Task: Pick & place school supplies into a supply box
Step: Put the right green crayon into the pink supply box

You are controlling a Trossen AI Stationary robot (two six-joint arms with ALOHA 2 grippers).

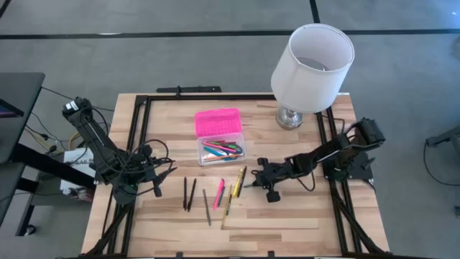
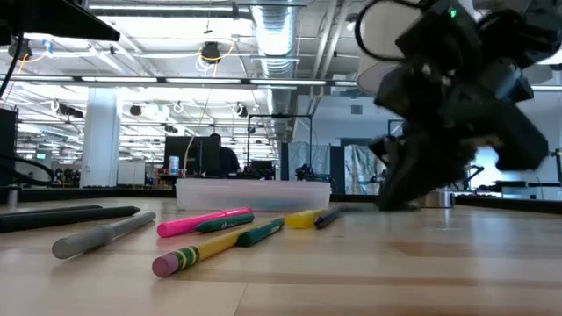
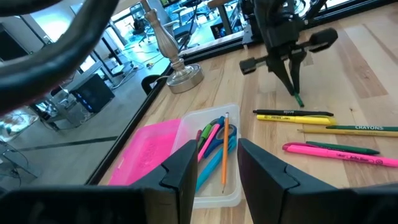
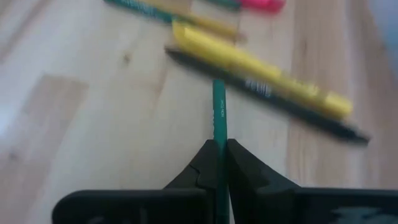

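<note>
— High view first: what do we see, and why is it laid out so?

— We see the supply box [image 1: 220,149] near the table's middle, its pink lid [image 1: 217,121] folded back flat so the clear base stays open for drops. Several supplies already lie inside. The right gripper [image 1: 253,184] reaches in just beside the loose row — it has a green pencil [image 1: 248,185] by one end. The left gripper [image 1: 154,175] waits near the table's left side, well apart from the box.

— And how many are loose on the wood?

— We count eight: two dark pens [image 1: 188,193], one grey pencil [image 1: 206,206], a pink marker [image 1: 218,193], a green marker, a yellow pencil [image 1: 228,204], a yellow marker [image 1: 238,183] and a black pen touching it. One white lamp [image 1: 310,59] stands at the far edge.

— Low view?

— We see the row lying flat in front of the box, the right arm a dark mass beside it.

— Left wrist view?

— We see its own fingers [image 3: 184,168] parted with nothing between them, looking over the box; one orange pencil [image 3: 224,149] rests on the blue and pink pieces inside — we can't count those surely.

— Right wrist view?

— Here its fingers [image 4: 200,168] are pinched tight on the green pencil, gripped low on the shaft, we judge, so it lifts clear of the neighbouring yellow marker.
</note>
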